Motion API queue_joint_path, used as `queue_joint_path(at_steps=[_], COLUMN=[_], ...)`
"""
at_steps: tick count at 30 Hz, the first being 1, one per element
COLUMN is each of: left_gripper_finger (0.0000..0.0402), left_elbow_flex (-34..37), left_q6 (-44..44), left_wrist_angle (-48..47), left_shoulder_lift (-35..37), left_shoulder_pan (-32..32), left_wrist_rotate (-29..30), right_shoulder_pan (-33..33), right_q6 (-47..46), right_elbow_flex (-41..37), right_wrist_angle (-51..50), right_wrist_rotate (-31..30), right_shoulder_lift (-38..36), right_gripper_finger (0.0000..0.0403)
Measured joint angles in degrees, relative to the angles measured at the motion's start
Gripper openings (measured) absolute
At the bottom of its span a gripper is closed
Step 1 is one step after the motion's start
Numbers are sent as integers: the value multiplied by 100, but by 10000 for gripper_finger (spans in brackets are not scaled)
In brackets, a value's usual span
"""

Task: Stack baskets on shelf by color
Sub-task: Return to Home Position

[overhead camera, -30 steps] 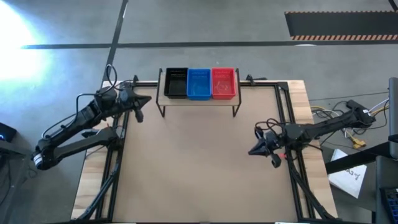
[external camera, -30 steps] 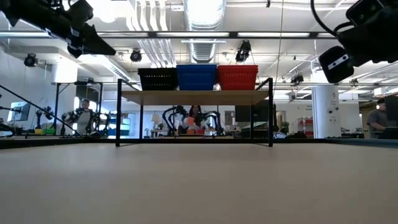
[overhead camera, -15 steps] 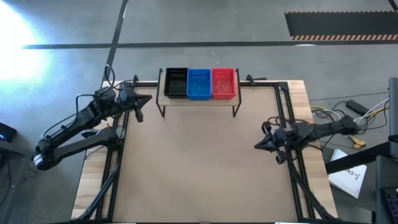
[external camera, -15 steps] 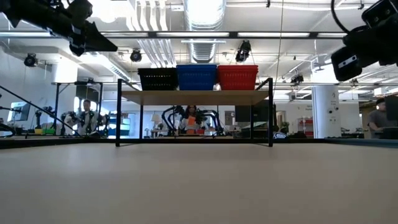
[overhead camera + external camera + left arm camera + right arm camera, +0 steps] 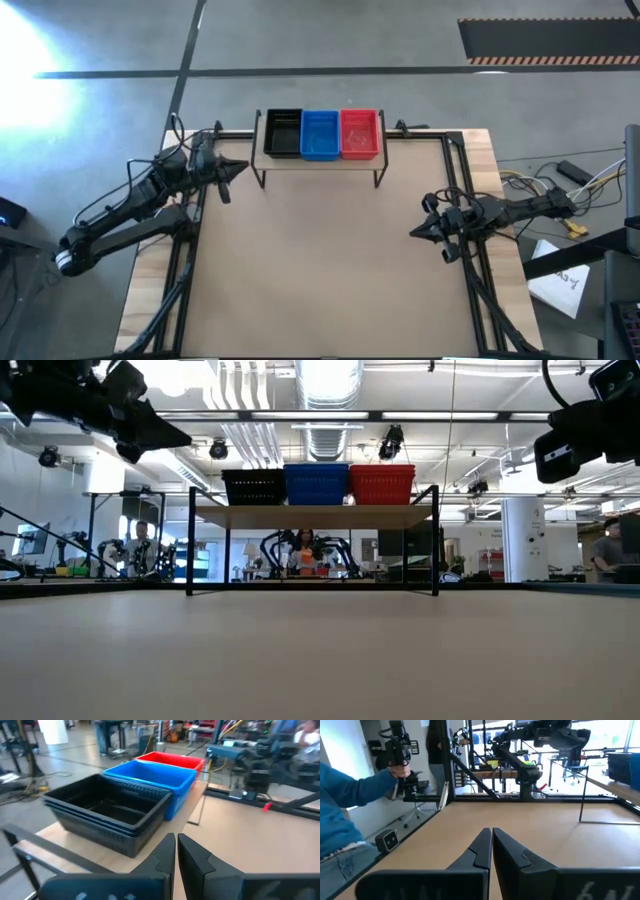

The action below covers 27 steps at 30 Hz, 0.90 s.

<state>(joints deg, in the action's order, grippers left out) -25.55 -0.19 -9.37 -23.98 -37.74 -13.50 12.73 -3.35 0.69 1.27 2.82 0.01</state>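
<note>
Shelf: low light-wood plank shelf on black wire legs (image 5: 320,162).
Baskets: black perforated plastic basket stack (image 5: 283,134), blue stack (image 5: 319,135) and red stack (image 5: 359,134), side by side on shelf.
Left end effector (image 5: 232,170): fingers together, empty, just left of shelf.
Right end effector (image 5: 415,233): fingers together, empty, well clear of shelf (front right).
Progress: sorting judged complete; only parking the arms remains.

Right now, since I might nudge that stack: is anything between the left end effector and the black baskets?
The shelf's black end rail is. The left end effector, shut, hangs left of the shelf, and its wrist view shows the black baskets straight ahead with that rail between.
</note>
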Motion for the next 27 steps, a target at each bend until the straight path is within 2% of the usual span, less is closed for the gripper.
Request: queue_joint_path(at_steps=[7,13,20,27], left_gripper_finger=[4,4,4,4], left_elbow_flex=[540,603,859,1448], left_q6=[-109,-54,-171,-394], left_wrist_angle=[102,-61,-53,305], left_shoulder_lift=[678,1331,1806,2174], left_shoulder_pan=[-4,-20,-24,-22], left_wrist_rotate=[-75,28,20,-253], right_shoulder_pan=[0,-1,0,-2], right_q6=[102,-169,-149,-114], right_elbow_flex=[34,280,3,-2], right_wrist_angle=[-141,-806,-56,-76], right_wrist_rotate=[21,14,12,-166], right_shoulder_lift=[56,0,28,10], right_gripper_finger=[9,9,9,9])
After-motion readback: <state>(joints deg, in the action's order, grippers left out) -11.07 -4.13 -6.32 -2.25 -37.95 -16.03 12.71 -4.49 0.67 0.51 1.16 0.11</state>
